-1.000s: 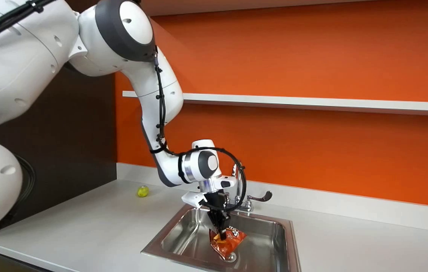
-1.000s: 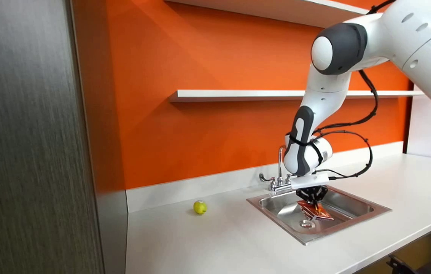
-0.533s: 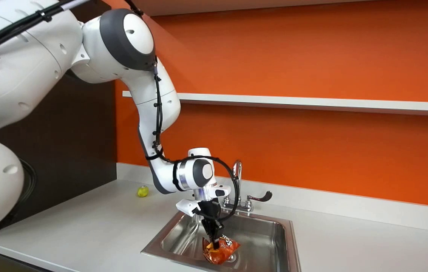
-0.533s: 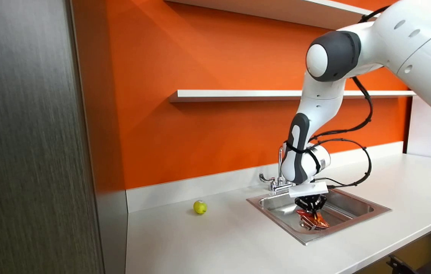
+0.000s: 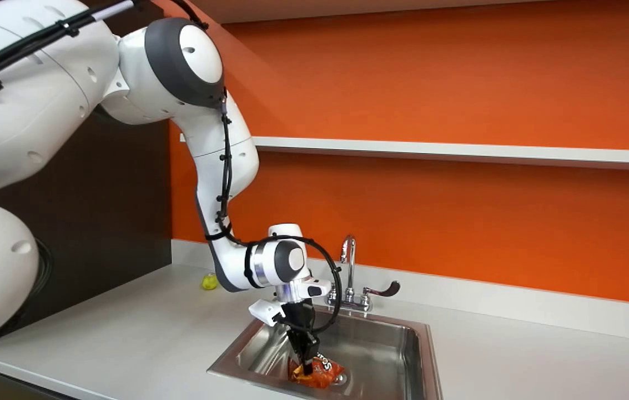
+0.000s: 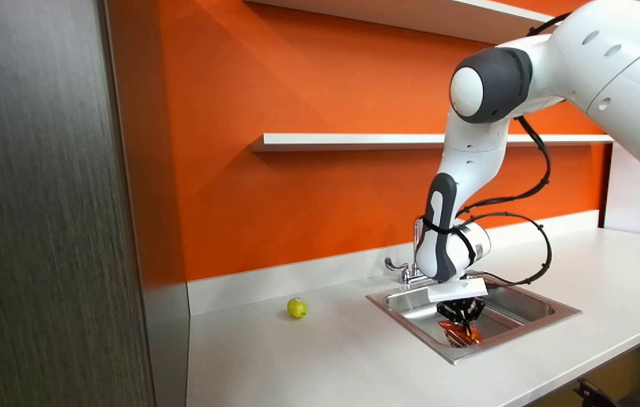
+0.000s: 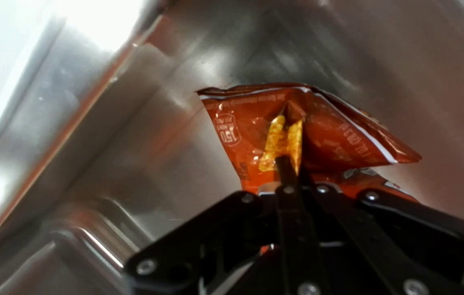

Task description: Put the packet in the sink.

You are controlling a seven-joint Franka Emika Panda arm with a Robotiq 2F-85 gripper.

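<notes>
The red-orange packet (image 5: 326, 373) is inside the sink (image 5: 432, 361), low in the basin. It also shows in an exterior view (image 6: 454, 333) in front of the drain. My gripper (image 5: 307, 369) points down into the sink and is shut on the packet. In the wrist view the fingertips (image 7: 295, 172) pinch a fold in the middle of the packet (image 7: 240, 131), whose printed face and white seam line show. Its lower part is hidden behind the fingers. I cannot tell whether the packet touches the steel sink floor (image 7: 199, 164).
A chrome faucet (image 5: 350, 266) with handles stands behind the sink, close to the wrist. A yellow-green round fruit (image 6: 297, 307) sits on the white counter (image 6: 308, 362). A white shelf (image 6: 353, 141) runs along the orange wall. A dark cabinet panel (image 6: 48, 226) stands at the side.
My gripper has moved down and toward the sink's front edge, carrying the packet with it deeper into the basin. The fruit and faucet have not moved.
</notes>
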